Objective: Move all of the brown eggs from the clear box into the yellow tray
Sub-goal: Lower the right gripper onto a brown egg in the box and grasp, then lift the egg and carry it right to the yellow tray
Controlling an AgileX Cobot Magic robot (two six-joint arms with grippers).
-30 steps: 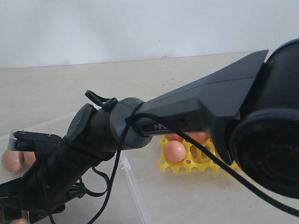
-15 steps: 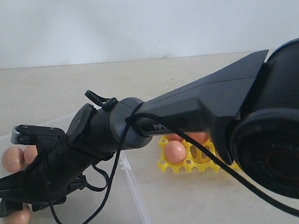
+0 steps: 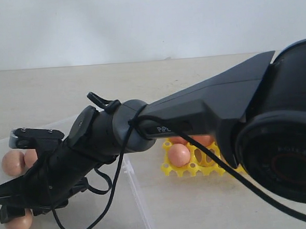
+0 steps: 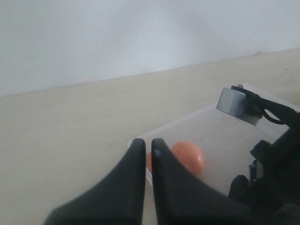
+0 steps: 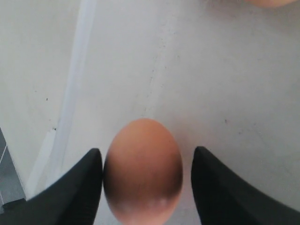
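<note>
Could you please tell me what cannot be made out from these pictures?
The yellow tray, exterior view: mostly hidden behind the right arm, so its eggs cannot be counted.
The clear box, exterior view: cut off by the bottom edge and partly covered by the right gripper.
The brown egg, right wrist view: its lower end is cut off by the picture's edge.

Right arm [image 3: 194, 112] lies across the clear box [image 3: 134, 183], blocking its middle and hiding part of the yellow tray [image 3: 198, 169]. Right gripper [image 5: 147, 151] fingers [image 5: 70, 192] straddle one egg [image 5: 143, 171]: one touches, the other stands a small gap off. Box floor past that egg is free. Two more eggs [image 3: 13, 162] crowd the box's left end. Bench [image 3: 63, 89] behind is open.
</note>
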